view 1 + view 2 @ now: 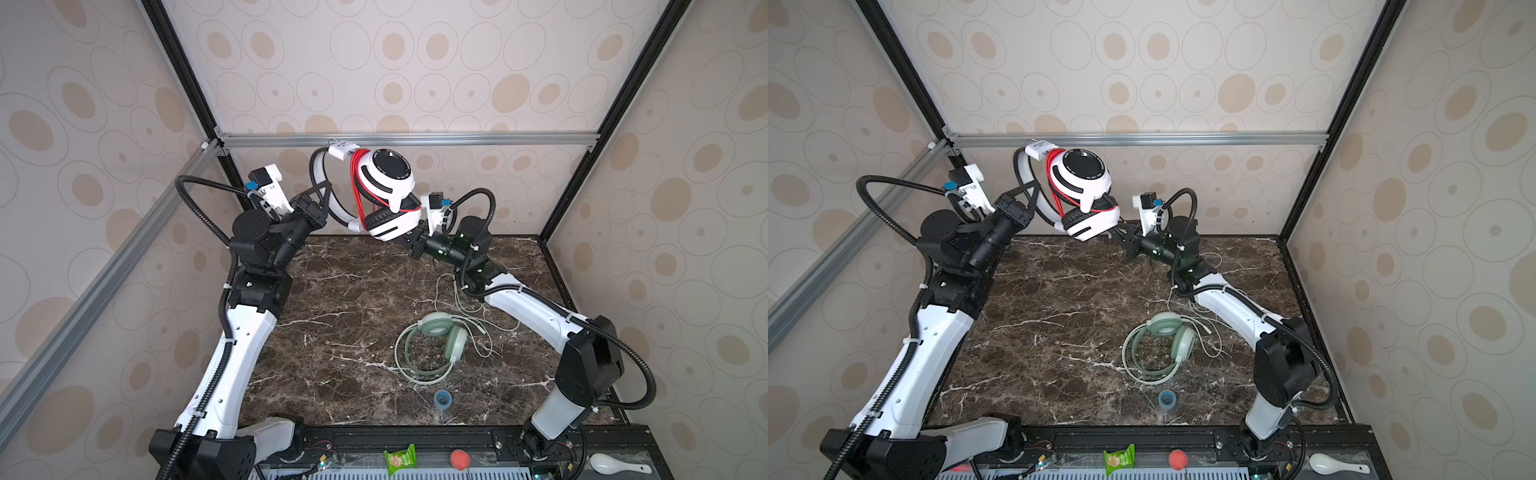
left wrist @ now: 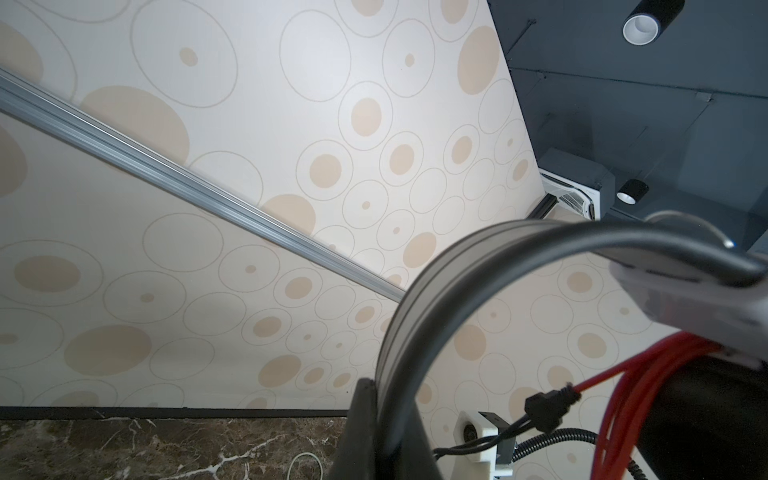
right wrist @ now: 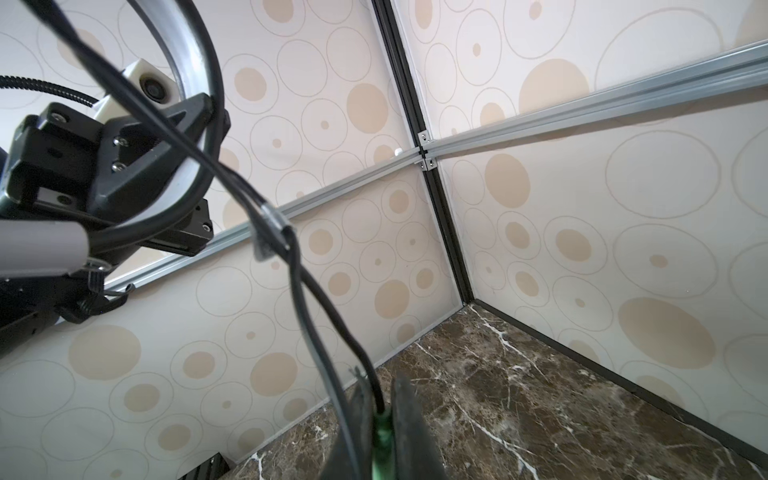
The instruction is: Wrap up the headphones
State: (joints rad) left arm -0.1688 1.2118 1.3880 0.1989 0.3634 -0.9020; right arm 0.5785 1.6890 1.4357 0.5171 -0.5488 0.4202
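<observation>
Clamps white-and-black headphones [image 1: 386, 174] in left gripper [image 1: 326, 195] at twelve o'clock, apparently pinches their cable [image 3: 309, 286] in right gripper [image 3: 380, 415].

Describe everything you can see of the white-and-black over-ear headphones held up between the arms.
The white-and-black over-ear headphones are held in the air near the back wall. Glossy white plastic cups with black discs and black pads sit close together, with thin red cable looped around them. The left gripper clamps the headband; the right gripper pinches the green-tipped plug on its black lead.
</observation>
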